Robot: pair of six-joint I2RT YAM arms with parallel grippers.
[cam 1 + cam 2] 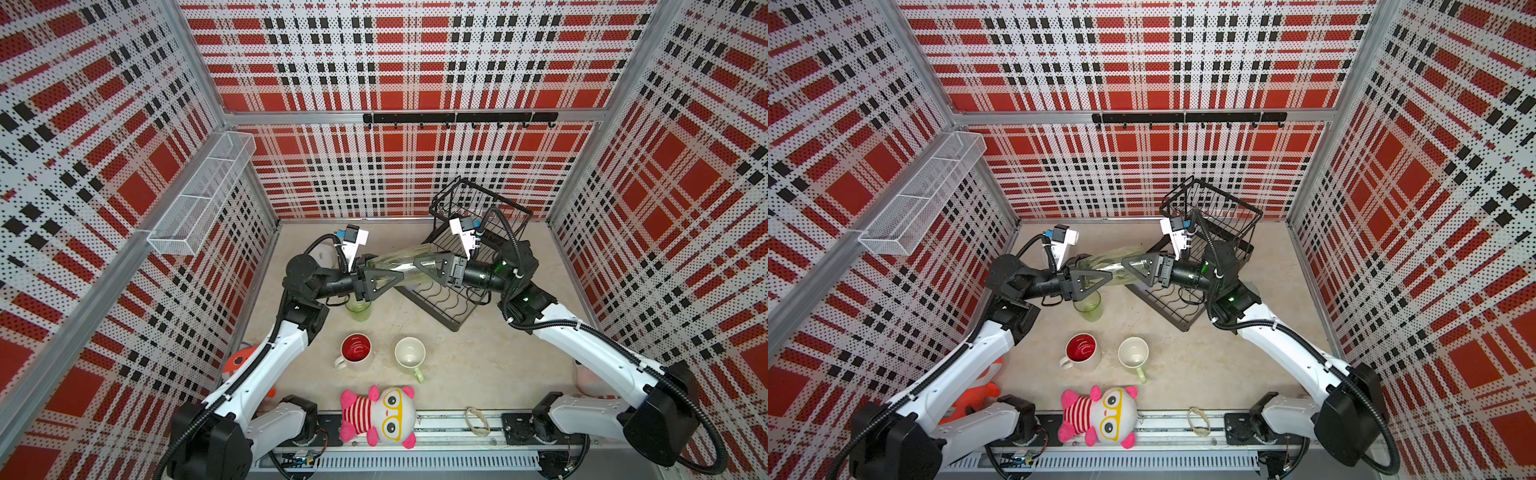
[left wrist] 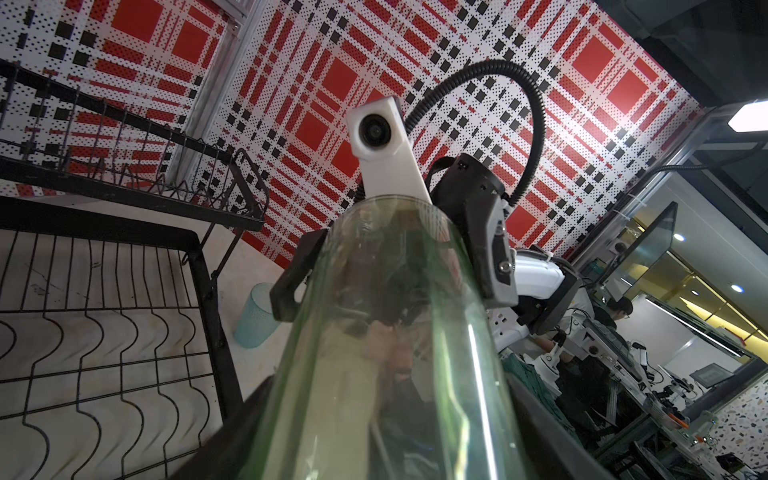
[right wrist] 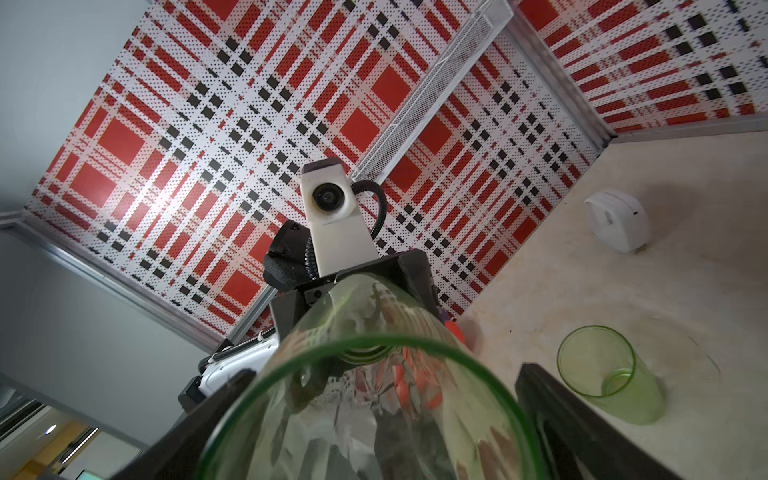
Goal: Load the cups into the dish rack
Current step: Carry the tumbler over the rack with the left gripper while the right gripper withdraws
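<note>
- In both top views the green tumbler (image 1: 401, 261) (image 1: 1113, 261) lies sideways mid-frame, base left, rim right by the dish rack (image 1: 449, 303).
- Left wrist view: left jaws pinch its base.
- Right wrist view: right jaws spread round its rim.

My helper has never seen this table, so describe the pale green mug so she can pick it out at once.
In front of the black dish rack, behind the pink and white plush toy, two mugs stand side by side. The pale green mug is the right one in both top views, pale inside, unlike its red-lined neighbour.
</note>
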